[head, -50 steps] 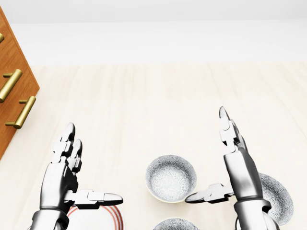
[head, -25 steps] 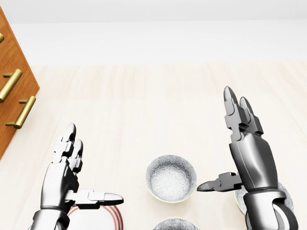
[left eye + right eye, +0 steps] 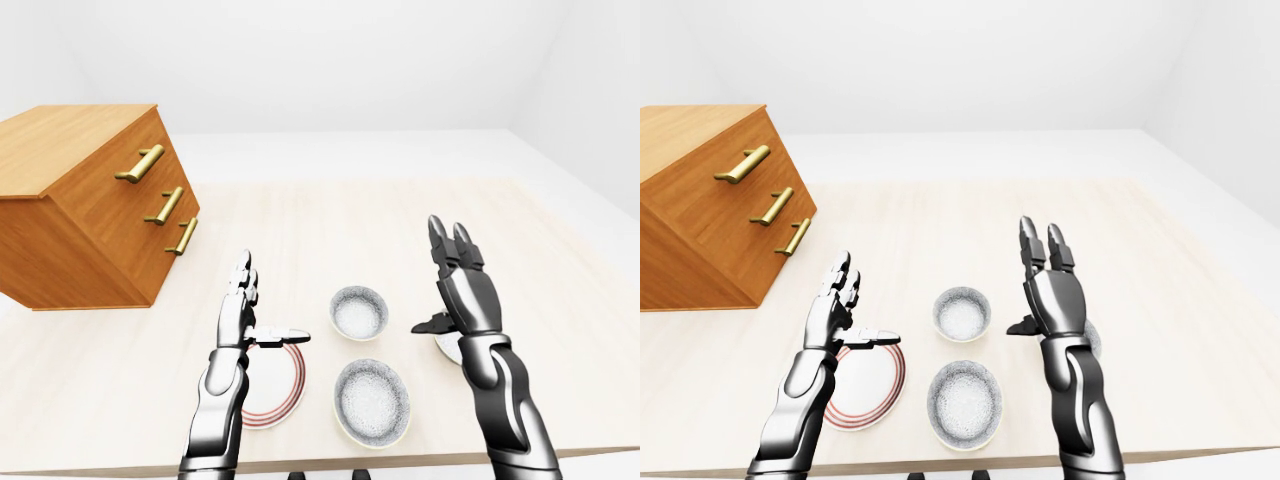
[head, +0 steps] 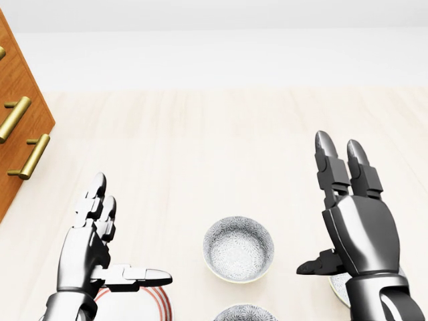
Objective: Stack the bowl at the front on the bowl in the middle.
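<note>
Pale wood is covering the surface (image 3: 400, 230), and the front bowl (image 3: 372, 402) is sitting near its bottom edge in the left-eye view, empty and untouched. Just above it, apart, a second bowl (image 3: 359, 312) is resting. A third bowl (image 3: 446, 348) is peeking out from behind the right hand (image 3: 468, 305), mostly hidden. Both hands are hanging wide with fingers raised, holding nothing, and the left hand (image 3: 237, 325) is hovering over a red-ringed plate (image 3: 275, 395). Which bowl is counting as the middle one is looking uncertain, so the stack could be landing on the wrong bowl. In coming down, the right hand is risking a knock to the hidden bowl, and a one-sided pinch on the rim could be tipping the front bowl. A chest of drawers (image 3: 90, 210) is standing well apart at the left.
</note>
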